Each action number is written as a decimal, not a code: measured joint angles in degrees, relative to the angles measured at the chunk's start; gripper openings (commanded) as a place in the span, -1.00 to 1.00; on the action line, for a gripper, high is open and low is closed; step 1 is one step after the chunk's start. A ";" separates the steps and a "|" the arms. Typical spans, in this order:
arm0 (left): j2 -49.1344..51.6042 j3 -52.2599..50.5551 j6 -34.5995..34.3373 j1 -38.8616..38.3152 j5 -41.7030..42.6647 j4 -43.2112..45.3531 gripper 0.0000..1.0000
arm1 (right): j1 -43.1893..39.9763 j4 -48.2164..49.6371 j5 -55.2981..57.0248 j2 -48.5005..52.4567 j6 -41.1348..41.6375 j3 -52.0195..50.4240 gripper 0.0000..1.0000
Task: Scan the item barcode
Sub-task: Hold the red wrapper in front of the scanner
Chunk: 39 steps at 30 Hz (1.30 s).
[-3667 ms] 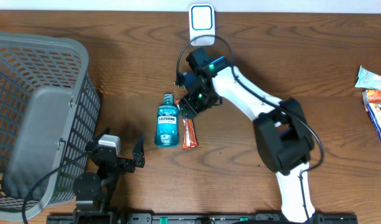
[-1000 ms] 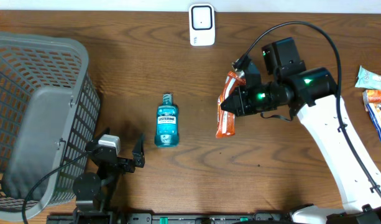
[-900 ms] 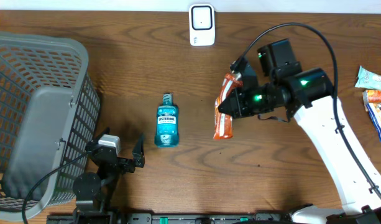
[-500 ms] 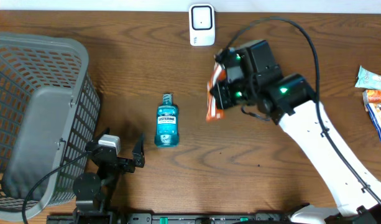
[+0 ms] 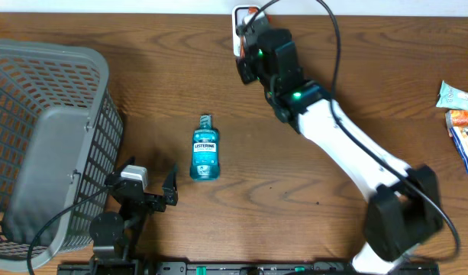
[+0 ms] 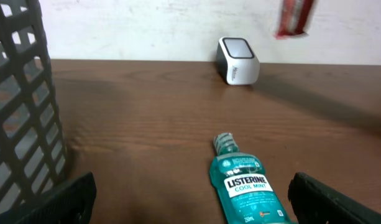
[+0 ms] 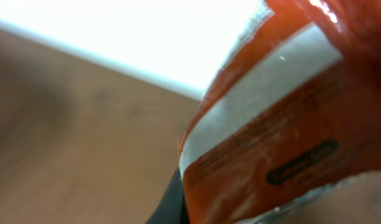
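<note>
Grips the orange packet point(image 6: 296, 17) in the right hand point(image 5: 249, 27), clamped shut, up over the scanner point(image 6: 238, 59) at the worktop's point(image 5: 241, 221) far edge. Rests the left hand point(image 5: 151, 185) spread wide apart near the basket point(image 5: 104, 130), beside a flat-lying mouthwash bottle point(image 5: 205, 153).

Basket point(image 5: 50, 145) at the table's point(image 5: 310, 206) left end, bottle point(image 5: 205, 150) lying flat to its right, cap toward the far side; left gripper point(image 5: 146, 192) at the near edge between them. Scanner point(image 6: 238, 60) at the far edge behind the bottle, packet point(image 6: 294, 17) in right gripper point(image 5: 250, 34) above it. Snack packs point(image 5: 459, 114) at the right edge, close together.
</note>
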 measured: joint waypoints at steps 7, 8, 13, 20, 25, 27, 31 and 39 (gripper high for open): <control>0.00 0.00 -0.02 0.00 0.00 -0.02 0.97 | -0.15 32.92 9.07 12.70 -15.04 1.14 -0.98; 0.00 0.00 0.00 0.00 -0.02 -0.02 0.96 | -0.26 35.01 9.81 14.75 -16.92 2.10 -0.98; 0.00 0.00 0.00 0.00 0.00 -0.02 0.97 | -1.62 36.61 12.76 26.25 -22.77 11.63 -0.97; 0.00 0.00 -0.02 0.00 0.00 -0.02 0.96 | -3.56 34.56 15.56 39.50 -25.38 28.04 -0.98; 0.00 0.00 0.00 0.00 0.00 -0.02 0.96 | -3.58 26.53 16.41 42.18 -25.59 32.94 -0.98; 0.00 0.00 -0.02 0.00 0.00 -0.02 0.97 | -3.52 25.81 16.63 42.27 -25.55 32.94 -0.98; 0.00 0.00 -0.02 0.00 0.00 -0.02 0.97 | -3.23 24.33 18.45 42.25 -25.35 33.29 -0.98; 0.00 0.00 -0.02 0.00 -0.02 0.00 0.96 | -3.69 0.42 25.97 35.87 -24.94 33.68 -0.98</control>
